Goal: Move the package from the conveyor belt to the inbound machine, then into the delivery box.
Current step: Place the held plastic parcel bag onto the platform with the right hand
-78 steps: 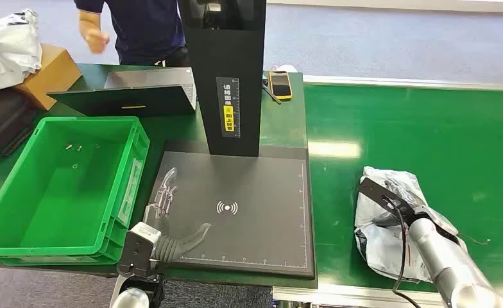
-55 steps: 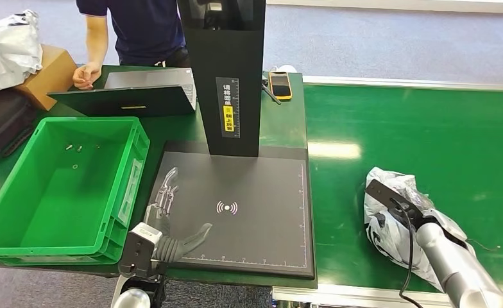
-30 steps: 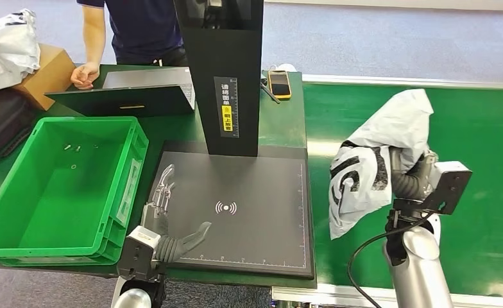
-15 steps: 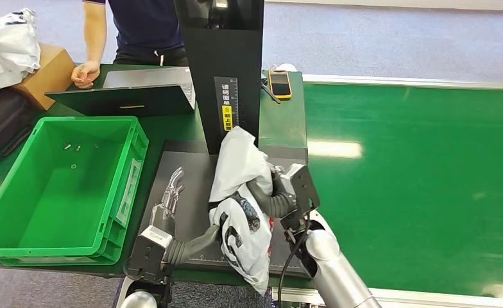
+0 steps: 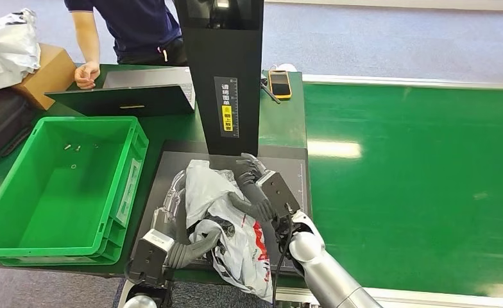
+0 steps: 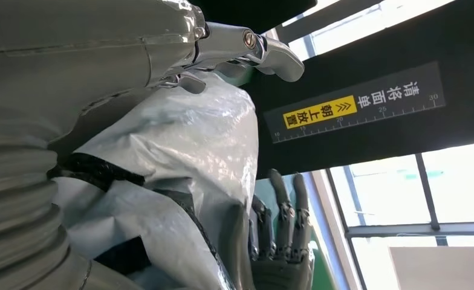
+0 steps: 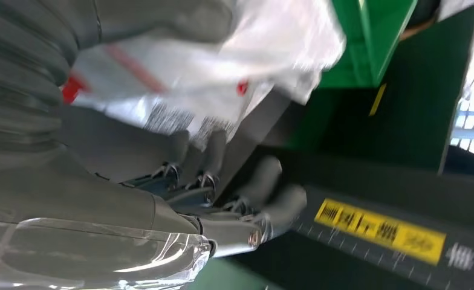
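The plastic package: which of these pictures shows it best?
The head view: the whole package lies on the black scanner platform, with a robot hand on each side. The left wrist view shows a close crinkled grey part; the right wrist view, a blurred white patch.

Package (image 5: 226,218) on scanner pad (image 5: 300,192) of inbound machine, before its upright column (image 5: 226,70). Left hand (image 5: 178,247) at package's left, right hand (image 5: 255,189) at its right (both touching it). Crate (image 5: 18,218) left of pad. Conveyor belt (image 5: 416,186) right. Laptop (image 5: 130,96) behind crate; phone (image 5: 279,83) right of column; person (image 5: 133,25) behind laptop.
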{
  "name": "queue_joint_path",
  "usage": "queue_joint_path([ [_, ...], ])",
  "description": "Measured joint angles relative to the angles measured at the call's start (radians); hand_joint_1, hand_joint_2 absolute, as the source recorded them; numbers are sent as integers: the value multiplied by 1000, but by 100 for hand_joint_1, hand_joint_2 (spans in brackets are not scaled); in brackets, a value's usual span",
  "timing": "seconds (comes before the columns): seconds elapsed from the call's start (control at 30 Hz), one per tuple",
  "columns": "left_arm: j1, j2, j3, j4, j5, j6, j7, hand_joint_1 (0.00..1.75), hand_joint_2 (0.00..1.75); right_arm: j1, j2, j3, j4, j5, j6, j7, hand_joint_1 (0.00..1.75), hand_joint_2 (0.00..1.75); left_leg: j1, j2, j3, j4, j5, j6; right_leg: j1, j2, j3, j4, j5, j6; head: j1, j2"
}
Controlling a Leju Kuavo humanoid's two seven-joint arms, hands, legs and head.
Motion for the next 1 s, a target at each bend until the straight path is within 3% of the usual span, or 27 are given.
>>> queue_joint_path([
  [0.27,2,6,-7,-2,2,-4,4,0,175,59,-59,-69,-90,10,-62,-6,0,175,0,0,0,0,0,0,0,0,0,0,0,0,0,0],
  [0.53,7,17,-8,-11,4,13,8,0,175,162,-91,-221,-268,-49,-64,-60,0,175,0,0,0,0,0,0,0,0,0,0,0,0,0,0],
  [0.83,16,21,6,-42,-28,30,-11,0,175,400,-100,-465,-556,-83,12,-108,0,175,0,-1,-1,0,-2,0,0,-1,0,-1,0,0,0,0],
  [1.0,43,22,46,-113,-89,142,-70,0,175,510,-77,-562,-660,-47,58,-111,0,175,0,-1,0,0,-2,-1,0,0,0,-1,-1,0,0,0],
])
